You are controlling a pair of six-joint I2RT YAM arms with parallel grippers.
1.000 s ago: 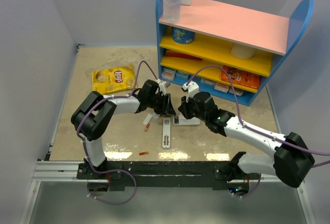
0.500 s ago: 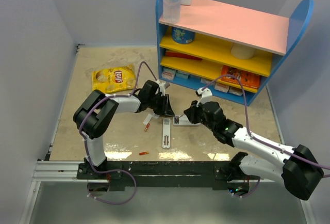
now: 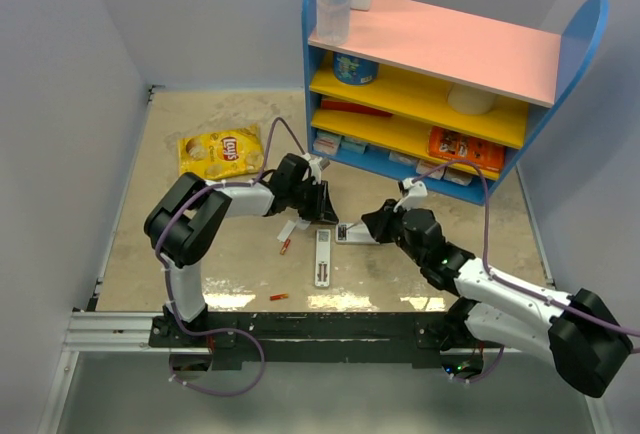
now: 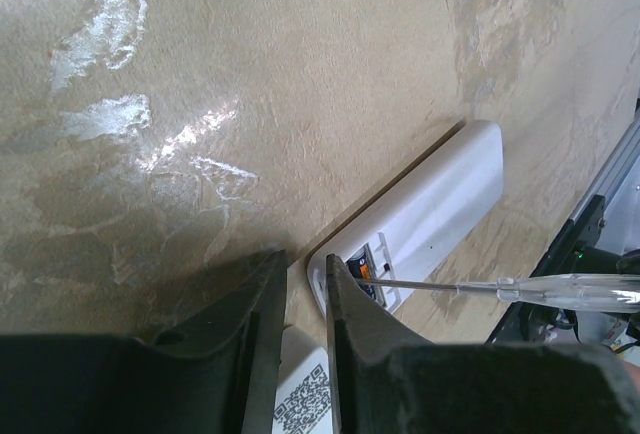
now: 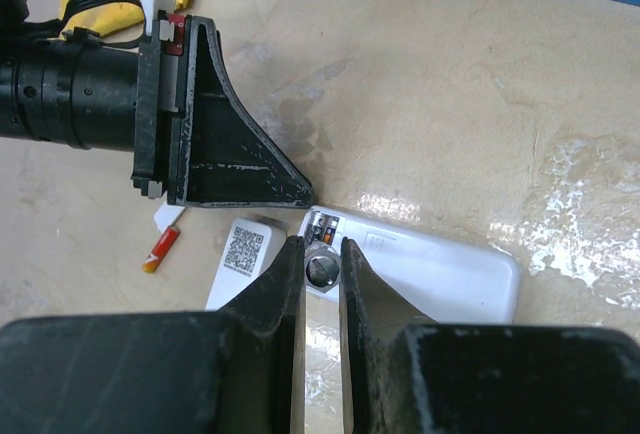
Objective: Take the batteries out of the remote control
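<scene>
The right gripper (image 5: 322, 246) has its jaws pinched tight on the clear stick (image 4: 520, 289), which shows end-on as a shiny disc between the pads in the right wrist view. The left gripper (image 4: 305, 259) keeps only a narrow gap between its jaws, with nothing in it. Its tips are set down at the end of the wide white device (image 4: 430, 204).

The stick's thin tip reaches into that device's open end compartment (image 4: 368, 269), where something orange shows. Just beside the device lies the remote control (image 3: 322, 257), slot side up; whether the slot is empty cannot be told. The batteries (image 3: 286, 246) lie loose on the table (image 3: 240, 269), one left of the remote and the second battery (image 3: 278, 297) near the front edge.

The step in hand looks like prying at the compartment. The next move probably calls for a small, careful lever of the tip under the orange piece while the left fingers brace the device against sliding.

Compared with a second earlier, the right arm has drawn back toward its base and its gripper sits farther right. The left gripper has hardly shifted, and the remote and batteries lie where they were.
</scene>
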